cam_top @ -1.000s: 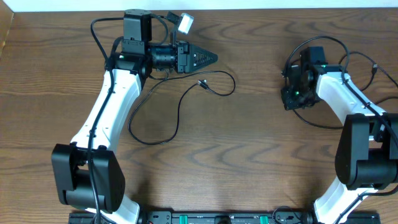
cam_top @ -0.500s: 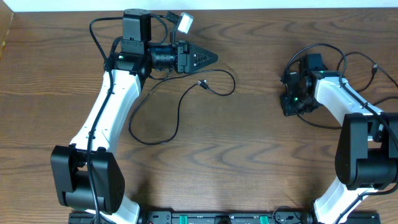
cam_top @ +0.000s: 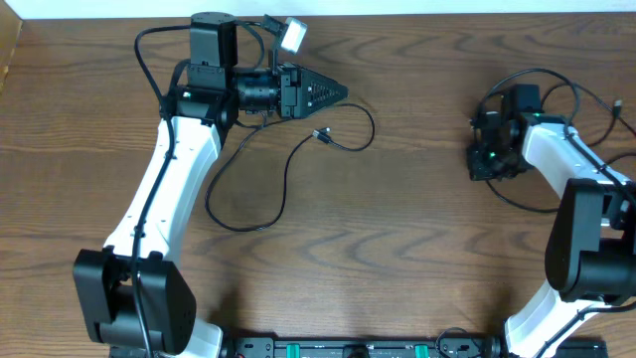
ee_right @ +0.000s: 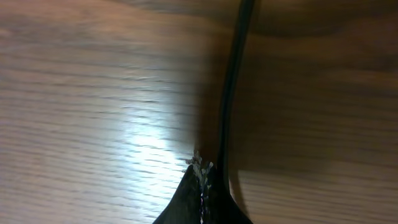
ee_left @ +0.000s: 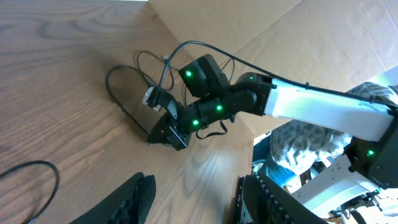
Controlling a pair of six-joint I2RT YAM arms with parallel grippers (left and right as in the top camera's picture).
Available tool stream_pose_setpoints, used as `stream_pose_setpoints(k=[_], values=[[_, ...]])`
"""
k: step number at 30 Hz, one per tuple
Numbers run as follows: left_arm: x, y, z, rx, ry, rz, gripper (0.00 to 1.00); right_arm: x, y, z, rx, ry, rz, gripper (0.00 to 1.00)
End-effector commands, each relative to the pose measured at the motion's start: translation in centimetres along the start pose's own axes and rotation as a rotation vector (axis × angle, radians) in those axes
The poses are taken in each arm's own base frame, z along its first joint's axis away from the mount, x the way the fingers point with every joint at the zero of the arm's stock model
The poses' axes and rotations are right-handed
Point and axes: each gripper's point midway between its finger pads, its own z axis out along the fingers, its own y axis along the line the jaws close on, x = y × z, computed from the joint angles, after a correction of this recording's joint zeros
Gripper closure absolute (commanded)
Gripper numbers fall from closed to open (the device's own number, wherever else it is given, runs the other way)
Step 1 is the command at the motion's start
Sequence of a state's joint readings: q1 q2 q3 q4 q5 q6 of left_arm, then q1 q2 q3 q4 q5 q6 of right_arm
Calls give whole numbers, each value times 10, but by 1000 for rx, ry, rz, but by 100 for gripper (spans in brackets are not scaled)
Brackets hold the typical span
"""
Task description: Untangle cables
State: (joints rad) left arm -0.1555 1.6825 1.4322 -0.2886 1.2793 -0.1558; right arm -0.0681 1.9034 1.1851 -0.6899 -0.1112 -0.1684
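A thin black cable (cam_top: 284,174) lies in long loops on the wooden table below my left arm, its plug end (cam_top: 322,134) just below my left gripper (cam_top: 338,94). That gripper (ee_left: 196,183) is open, empty and above the table. A piece of this cable shows in the left wrist view (ee_left: 37,167). My right gripper (cam_top: 485,164) is shut, tip down on the table (ee_right: 202,171), with a second black cable (ee_right: 233,93) running along its fingertips. That cable's loops (ee_left: 121,99) lie around the right gripper (ee_left: 165,134).
A cardboard wall (ee_left: 280,25) stands behind the right arm. The table's far edge (cam_top: 417,14) runs along the top. Thicker arm cables (cam_top: 149,60) hang by both wrists. Bare wood lies between the two arms.
My right gripper has moved to the right, away from the table's middle, and the black cable's loops have shifted right with it. The left arm has barely moved.
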Motion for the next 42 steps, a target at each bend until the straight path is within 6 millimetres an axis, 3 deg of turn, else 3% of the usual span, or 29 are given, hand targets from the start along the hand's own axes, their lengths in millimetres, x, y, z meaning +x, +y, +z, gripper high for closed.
stream_pose_setpoints(k=[1, 12, 32, 35, 36, 42], values=[[-5, -15, -3, 7, -9, 46, 48, 4, -16, -1, 16, -2, 43, 99], [-6, -18, -4, 7, -12, 33, 48, 8, -73, -8, 52, -49, 177, 99], [-7, -15, -5, -10, -17, 16, 48, 36, -199, -32, 173, -192, 444, 99], [-7, -17, -4, -9, -16, 2, 48, 50, -219, -31, 228, -171, 464, 99], [-5, -18, 0, -16, -11, 1, 48, 66, -234, -23, 275, -128, 499, 99], [0, -28, 16, -12, 13, 19, 48, 101, -251, 7, 275, -35, 572, 99]])
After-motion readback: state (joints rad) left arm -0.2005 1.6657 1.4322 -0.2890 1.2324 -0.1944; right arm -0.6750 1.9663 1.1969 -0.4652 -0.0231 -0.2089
